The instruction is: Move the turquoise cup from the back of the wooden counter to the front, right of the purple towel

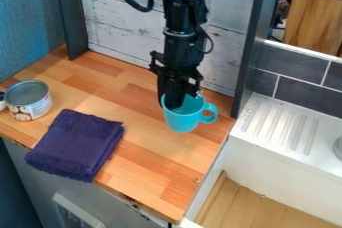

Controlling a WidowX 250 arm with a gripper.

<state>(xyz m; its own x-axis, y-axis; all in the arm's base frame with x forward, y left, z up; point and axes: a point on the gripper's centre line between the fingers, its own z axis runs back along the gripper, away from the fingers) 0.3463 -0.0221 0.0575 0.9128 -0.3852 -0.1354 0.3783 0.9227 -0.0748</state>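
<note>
I have the black two-finger gripper [175,103] pointing down into the mouth of the turquoise ceramic-looking mug [181,120], which I hold by its rim just above the right of the light wooden counter [150,159], its handle [210,114] turned right. The end effector is set nearly closed, and it has hold of the mug.

To work well here, I judge that small, straight vertical moves suit best: any sideways knock could twist the mug in the grip. I'd confirm a firm hold before trusting it with more weight, and give the handle room from the tall dark post [248,57] on the right.

Counting up: one gripper; one mug with one handle; one folded dark purple cloth [77,144], left and nearer; one round metal can with a printed label [29,103], far left; one white ridged drainboard [284,126], right.
</note>
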